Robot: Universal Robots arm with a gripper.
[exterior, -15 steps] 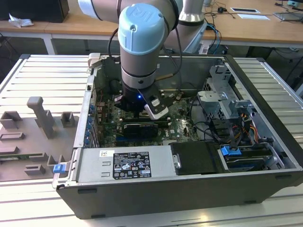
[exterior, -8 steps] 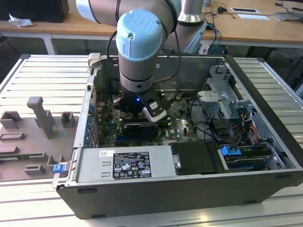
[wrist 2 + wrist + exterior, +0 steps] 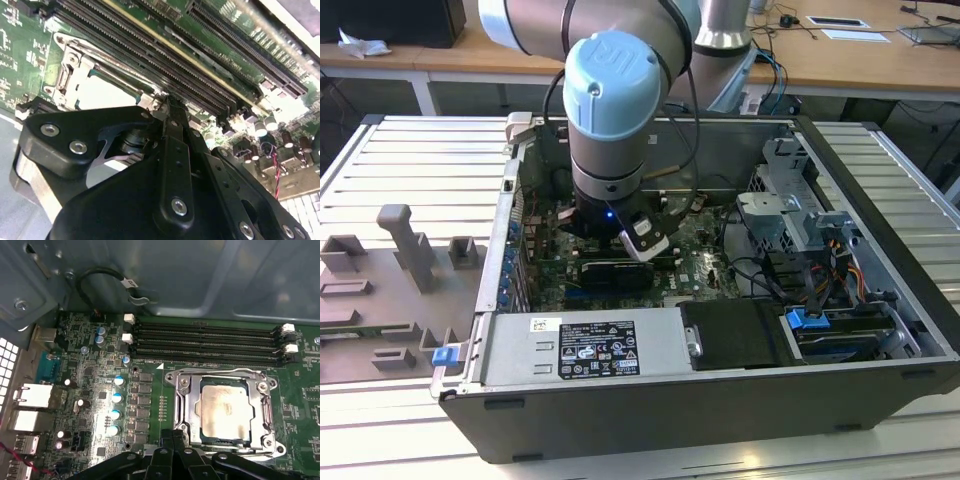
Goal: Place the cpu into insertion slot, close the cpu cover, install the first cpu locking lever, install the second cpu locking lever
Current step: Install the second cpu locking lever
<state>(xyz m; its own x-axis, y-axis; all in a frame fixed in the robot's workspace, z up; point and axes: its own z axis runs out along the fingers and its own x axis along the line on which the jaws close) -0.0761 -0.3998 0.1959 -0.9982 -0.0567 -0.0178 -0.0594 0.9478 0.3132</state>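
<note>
The pincer (image 3: 172, 437), fingers pressed together and empty, is seen at the near edge of the cpu cover (image 3: 222, 376); the cpu (image 3: 223, 409) is seated beneath it; a slipped push could scrape the board.

Arm (image 3: 610, 100) pointing down at a slight tilt, gripper (image 3: 172, 436) fingers closed together

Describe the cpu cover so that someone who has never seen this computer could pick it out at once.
Look inside the open computer case at the green circuit board. Beside the long black memory slots lies the cpu cover: a silver square frame, its cut-out showing the pale cpu.
</note>
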